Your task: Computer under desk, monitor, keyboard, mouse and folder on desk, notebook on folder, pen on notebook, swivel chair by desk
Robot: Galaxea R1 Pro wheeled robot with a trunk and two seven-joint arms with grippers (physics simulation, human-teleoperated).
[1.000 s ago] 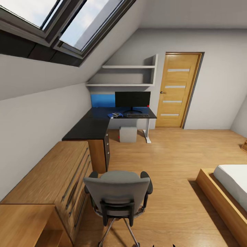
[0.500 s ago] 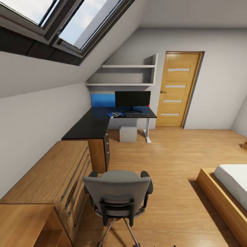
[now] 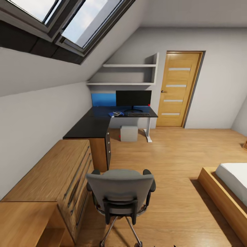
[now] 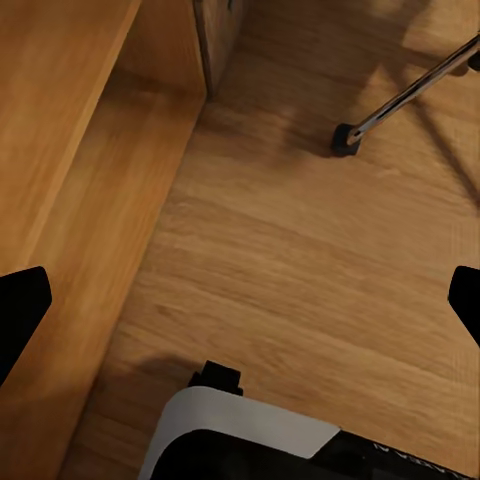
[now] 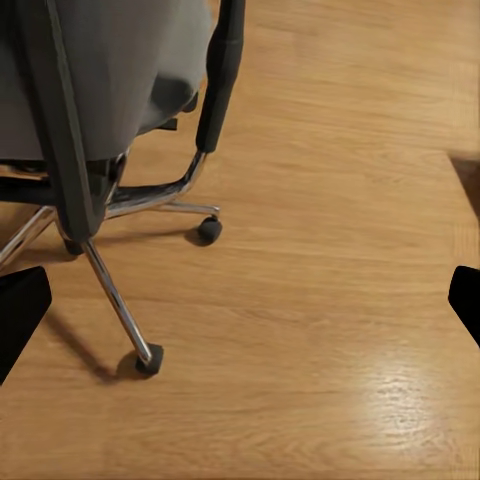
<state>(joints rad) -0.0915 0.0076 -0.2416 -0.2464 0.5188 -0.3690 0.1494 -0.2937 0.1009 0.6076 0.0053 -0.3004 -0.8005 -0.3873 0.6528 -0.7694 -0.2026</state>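
Observation:
The swivel chair [image 3: 120, 192] stands close in front of me with its grey back toward me, well short of the desk [image 3: 91, 127]. On the far desk wing stand the monitor [image 3: 133, 98] and, in front of it, the keyboard [image 3: 138, 114]. Left of the keyboard lies the blue folder [image 3: 110, 115] with the dark notebook [image 3: 116, 113] on it. The mouse and pen are too small to make out. A grey computer [image 3: 129, 133] sits on the floor under the desk. My left gripper [image 4: 240, 310] and right gripper [image 5: 240, 300] hang open over the floor, and the chair [image 5: 100, 100] shows beside the right one.
A long wooden dresser [image 3: 51, 178] runs along the left wall up to the desk's drawers. A bed [image 3: 230, 185] fills the right side. Open wooden floor [image 3: 164, 154] lies between. A door [image 3: 178, 89] and wall shelves [image 3: 127, 73] are at the far end.
The whole head view has shifted a little as the camera moved. The chair, the desk and the things on it stand where they were.

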